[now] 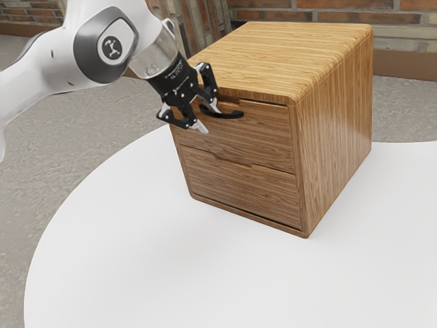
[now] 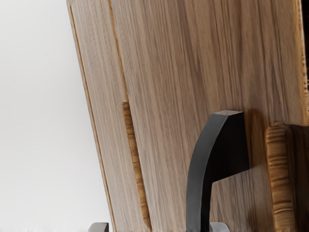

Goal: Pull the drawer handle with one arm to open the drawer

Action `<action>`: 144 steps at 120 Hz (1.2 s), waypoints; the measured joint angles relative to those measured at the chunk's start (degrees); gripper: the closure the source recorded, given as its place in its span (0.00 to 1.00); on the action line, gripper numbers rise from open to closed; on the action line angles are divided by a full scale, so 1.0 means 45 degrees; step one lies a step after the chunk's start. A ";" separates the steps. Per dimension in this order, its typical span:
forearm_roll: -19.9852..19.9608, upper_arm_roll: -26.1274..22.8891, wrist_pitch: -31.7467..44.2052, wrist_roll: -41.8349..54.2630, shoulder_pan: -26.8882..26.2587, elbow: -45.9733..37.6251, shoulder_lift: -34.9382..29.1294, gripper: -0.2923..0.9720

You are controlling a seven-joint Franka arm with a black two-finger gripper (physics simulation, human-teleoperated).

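- White table (image 1: 205, 273) is nearest in the exterior view, round and smooth, with the wooden cabinet (image 1: 328, 137) standing on it.
- Cabinet has two drawers. The top drawer (image 1: 259, 137) carries the black handle (image 1: 229, 114); the lower drawer (image 1: 246, 181) sits beneath it.
- Top drawer front looks flush or nearly so. I cannot tell whether a gap has opened.
- Pincer (image 1: 208, 116) is at the handle's end toward the exterior view's left, one finger above the bar and one below.
- Wrist view: the handle (image 2: 212, 159) runs down between the fingertips (image 2: 99, 227), just beside one and well apart from the other. Pincer is released — it straddles the handle without clamping it.
- Step in hand, by my reading: close on the bar, then pull straight out.
- Risks:
  - An off-centre closure could nudge the bar sideways or let a finger skate off the curved end.
  - A pull before the fingers close would slide the pincer off the bar.
  - A pull off the drawer's line could bind it — or drag the whole cabinet across the table.
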 joint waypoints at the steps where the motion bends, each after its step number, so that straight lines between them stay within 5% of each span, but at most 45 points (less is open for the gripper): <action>1: -0.0005 0.0003 0.0005 0.0003 -0.0010 -0.0001 0.0001 0.63; 144: -0.0021 0.0000 0.0145 0.0208 -0.0124 -0.1987 -0.1778 0.67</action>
